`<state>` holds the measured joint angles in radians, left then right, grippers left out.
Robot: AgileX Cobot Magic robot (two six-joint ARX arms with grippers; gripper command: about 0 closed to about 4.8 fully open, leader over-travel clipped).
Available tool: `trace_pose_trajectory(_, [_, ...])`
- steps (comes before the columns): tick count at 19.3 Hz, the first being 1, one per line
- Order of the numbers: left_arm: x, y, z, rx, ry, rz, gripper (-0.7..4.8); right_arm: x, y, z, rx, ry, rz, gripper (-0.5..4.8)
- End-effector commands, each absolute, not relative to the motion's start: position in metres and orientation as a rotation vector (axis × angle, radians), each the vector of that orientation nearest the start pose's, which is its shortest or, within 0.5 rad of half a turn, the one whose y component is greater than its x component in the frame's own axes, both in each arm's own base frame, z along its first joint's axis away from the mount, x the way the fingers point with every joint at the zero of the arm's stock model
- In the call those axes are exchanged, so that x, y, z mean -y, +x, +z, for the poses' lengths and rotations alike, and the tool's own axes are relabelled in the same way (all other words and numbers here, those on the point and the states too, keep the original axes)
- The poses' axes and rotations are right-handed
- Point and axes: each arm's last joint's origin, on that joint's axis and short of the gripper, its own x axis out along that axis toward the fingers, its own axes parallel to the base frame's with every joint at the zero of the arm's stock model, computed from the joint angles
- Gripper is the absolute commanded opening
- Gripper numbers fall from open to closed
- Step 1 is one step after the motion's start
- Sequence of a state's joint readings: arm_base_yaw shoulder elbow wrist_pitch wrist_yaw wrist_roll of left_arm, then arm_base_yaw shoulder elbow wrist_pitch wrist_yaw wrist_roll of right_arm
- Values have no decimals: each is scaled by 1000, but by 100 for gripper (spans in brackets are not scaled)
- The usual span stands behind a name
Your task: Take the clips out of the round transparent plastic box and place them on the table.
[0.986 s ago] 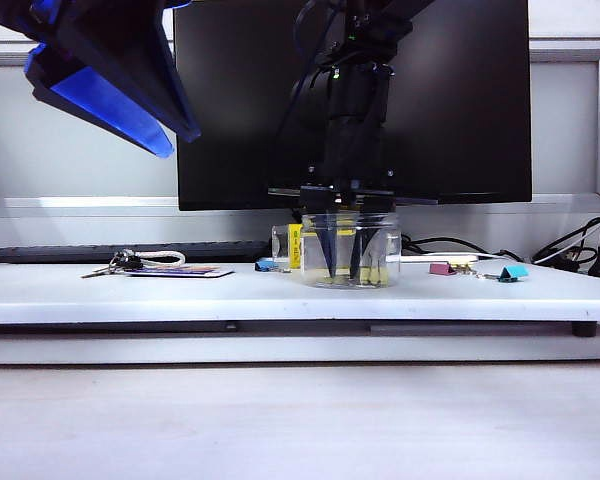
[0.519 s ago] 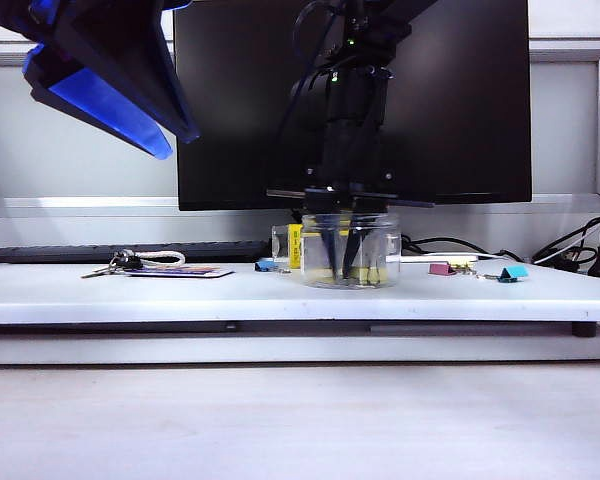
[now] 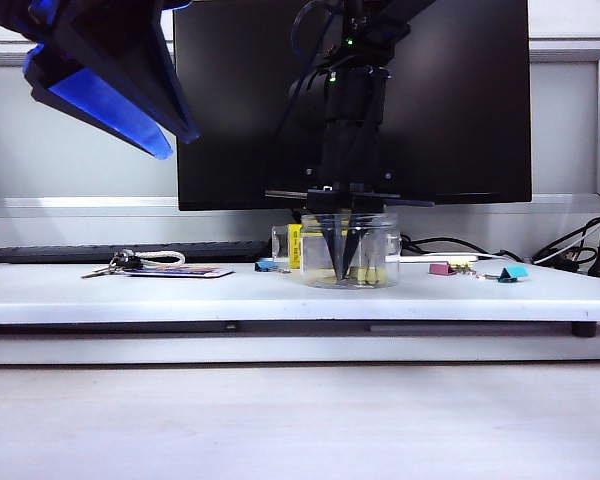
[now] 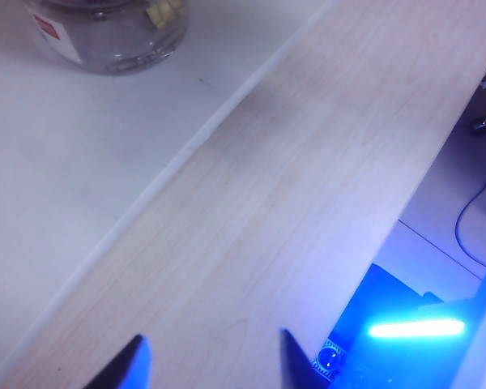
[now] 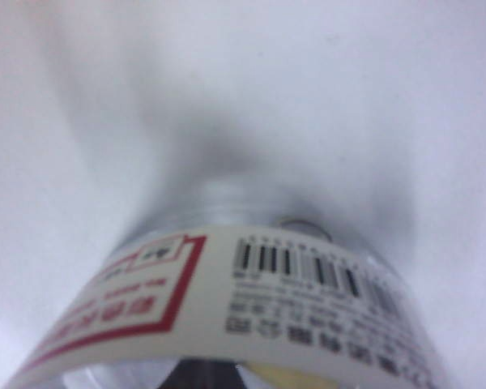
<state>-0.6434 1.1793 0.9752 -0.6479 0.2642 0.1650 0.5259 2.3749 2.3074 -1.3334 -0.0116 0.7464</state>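
Setting: we record a white tabletop (image 3: 180,290) before a large dark monitor (image 3: 450,100), with a pale wood desk top below its front edge.

Item 1, round transparent plastic box (image 3: 350,250): it stands upright on the tabletop, directly under and around the right tool. Its white label with barcode and red frame fills our right wrist view (image 5: 251,300). It also shows at the far edge of the left wrist view (image 4: 113,32).

Item 2, clips (image 3: 375,272): pale yellow pieces lie at the bottom of the box, beside the right tool's tips.

Item 3, right tool (image 3: 344,270): it points straight down inside the box, fingers drawn together to a point near the floor of the box. Whether a clip is pinched we cannot tell.

Item 4, left tool (image 4: 211,361): it is raised well off to the box's side, fingers about half open, holding nothing.

Item 5, sundries beyond the right tool: keys (image 3: 120,263), a small bottle with yellow label (image 3: 288,247), pink (image 3: 441,268) and teal (image 3: 513,272) clips.
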Motion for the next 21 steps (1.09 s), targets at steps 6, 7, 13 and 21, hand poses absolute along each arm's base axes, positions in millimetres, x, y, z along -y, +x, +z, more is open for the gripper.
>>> trace_pose_trajectory(6, [147, 184, 287, -767, 316, -929, 214, -237, 408, 246, -1388, 181, -48, -1])
trace_pose_trajectory(7, [147, 184, 287, -766, 316, -929, 214, -236, 407, 249, -1379, 172, -50, -1])
trace_pose_trajectory(13, [147, 184, 287, -765, 315, -930, 214, -233, 401, 263, -1374, 139, -3, -1])
trace_pose_trajectory(21, [147, 183, 287, -770, 316, -929, 214, -235, 402, 250, -1435, 55, 79, 54])
